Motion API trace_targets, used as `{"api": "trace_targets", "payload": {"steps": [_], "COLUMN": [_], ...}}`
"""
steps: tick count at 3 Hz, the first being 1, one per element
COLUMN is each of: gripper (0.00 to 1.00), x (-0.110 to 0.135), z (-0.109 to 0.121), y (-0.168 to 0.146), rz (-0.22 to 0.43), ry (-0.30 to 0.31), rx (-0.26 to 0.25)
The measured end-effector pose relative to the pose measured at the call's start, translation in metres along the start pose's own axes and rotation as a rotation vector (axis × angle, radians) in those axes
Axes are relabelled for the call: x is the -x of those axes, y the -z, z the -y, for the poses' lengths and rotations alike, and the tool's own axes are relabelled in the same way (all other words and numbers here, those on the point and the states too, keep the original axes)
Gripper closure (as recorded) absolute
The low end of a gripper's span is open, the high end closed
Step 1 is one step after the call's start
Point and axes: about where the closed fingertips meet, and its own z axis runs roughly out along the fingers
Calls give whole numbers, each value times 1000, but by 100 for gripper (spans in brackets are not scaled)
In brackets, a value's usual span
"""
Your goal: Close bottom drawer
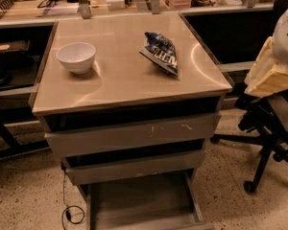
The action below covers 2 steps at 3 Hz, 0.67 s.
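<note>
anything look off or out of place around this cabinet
The bottom drawer is pulled out well past the two above it, with its tray floor exposed. The top drawer front has pale scratches. The gripper is at the right edge, away from the drawers.
</note>
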Motion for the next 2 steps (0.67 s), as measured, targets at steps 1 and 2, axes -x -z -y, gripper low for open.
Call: {"api": "trace_targets", "payload": {"steps": [1, 2], "gripper": [88, 100], "x": [0, 0], "z": [0, 0], "y": [0, 0], "rz": [0, 0], "ry": [0, 0], "rx": [0, 0]}}
